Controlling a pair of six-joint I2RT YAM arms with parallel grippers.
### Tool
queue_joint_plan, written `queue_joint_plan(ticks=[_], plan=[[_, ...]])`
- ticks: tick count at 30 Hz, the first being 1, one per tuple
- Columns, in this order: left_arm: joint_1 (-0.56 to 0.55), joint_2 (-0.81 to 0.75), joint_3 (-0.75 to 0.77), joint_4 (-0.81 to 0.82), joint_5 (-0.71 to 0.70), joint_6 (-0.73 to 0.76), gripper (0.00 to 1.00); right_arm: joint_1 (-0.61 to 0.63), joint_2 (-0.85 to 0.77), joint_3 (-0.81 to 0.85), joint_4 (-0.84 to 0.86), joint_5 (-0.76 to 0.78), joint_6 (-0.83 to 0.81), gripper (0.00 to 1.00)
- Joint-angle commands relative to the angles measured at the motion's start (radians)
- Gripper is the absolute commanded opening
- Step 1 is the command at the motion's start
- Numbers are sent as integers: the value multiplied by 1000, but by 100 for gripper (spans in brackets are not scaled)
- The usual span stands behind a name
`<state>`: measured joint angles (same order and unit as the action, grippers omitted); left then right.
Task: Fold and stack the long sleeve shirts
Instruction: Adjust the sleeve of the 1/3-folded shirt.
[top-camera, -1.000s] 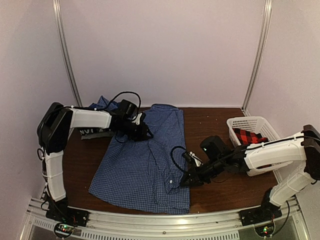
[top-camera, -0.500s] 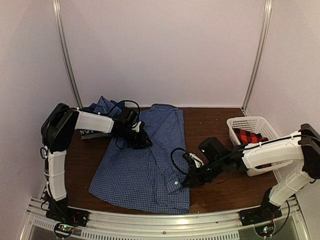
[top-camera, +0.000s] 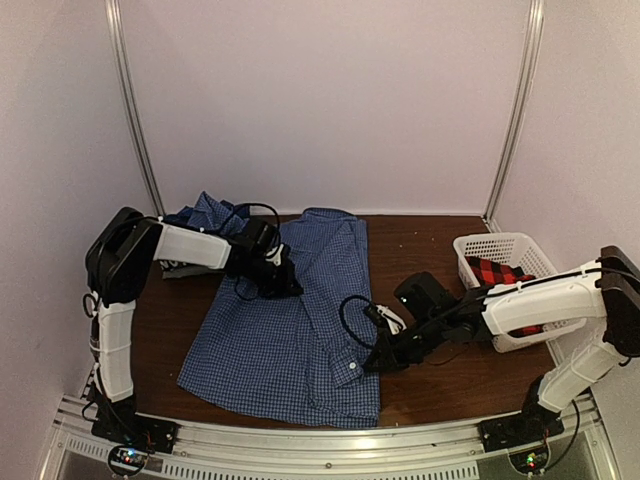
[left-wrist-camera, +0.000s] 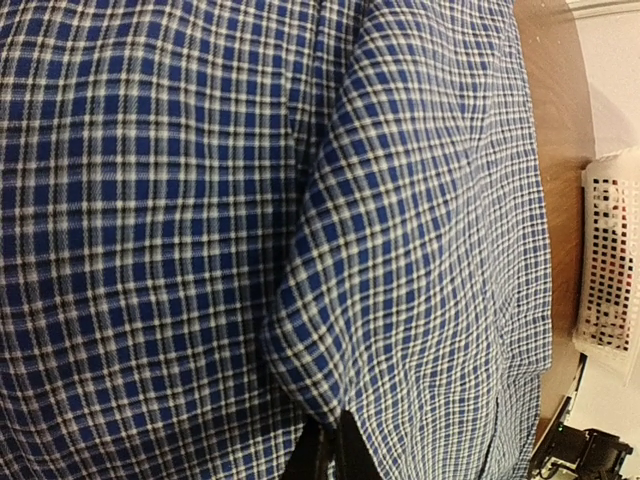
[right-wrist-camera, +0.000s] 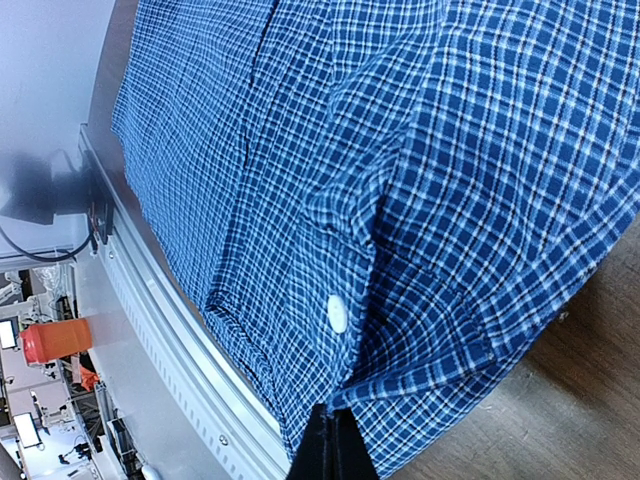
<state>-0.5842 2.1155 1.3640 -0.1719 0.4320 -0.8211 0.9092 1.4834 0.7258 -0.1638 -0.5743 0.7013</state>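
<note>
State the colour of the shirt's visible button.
White button on the blue checked shirt, clearest in right wrist view.

The spread shirt (top-camera: 280, 340) lies centre, bunched shirt (top-camera: 205, 210) behind-left, third shirt (top-camera: 497, 272) in basket (top-camera: 490, 240) at right.

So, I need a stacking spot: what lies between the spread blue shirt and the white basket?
Top view: bare brown table, crossed by the right arm, its gripper at the shirt's edge.
</note>
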Motion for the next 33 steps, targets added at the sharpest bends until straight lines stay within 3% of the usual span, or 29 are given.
queue_joint_plan(ticks=[1, 20, 22, 24, 28, 33], plan=[[2, -4, 35, 24, -23, 0, 1, -4, -2, 31, -23, 28, -24, 0], [90, 25, 80, -11, 70, 49, 0, 23, 42, 43, -11, -10, -5, 0], [90, 26, 80, -20, 68, 56, 0, 25, 45, 45, -14, -2, -6, 4], [90, 21, 87, -42, 52, 69, 9, 25, 40, 57, -34, 17, -19, 10], [90, -8, 93, -98, -2, 105, 39, 18, 23, 111, -104, 70, -53, 30], [87, -99, 82, -159, -96, 143, 45, -84, -11, 134, -96, 134, -77, 42]])
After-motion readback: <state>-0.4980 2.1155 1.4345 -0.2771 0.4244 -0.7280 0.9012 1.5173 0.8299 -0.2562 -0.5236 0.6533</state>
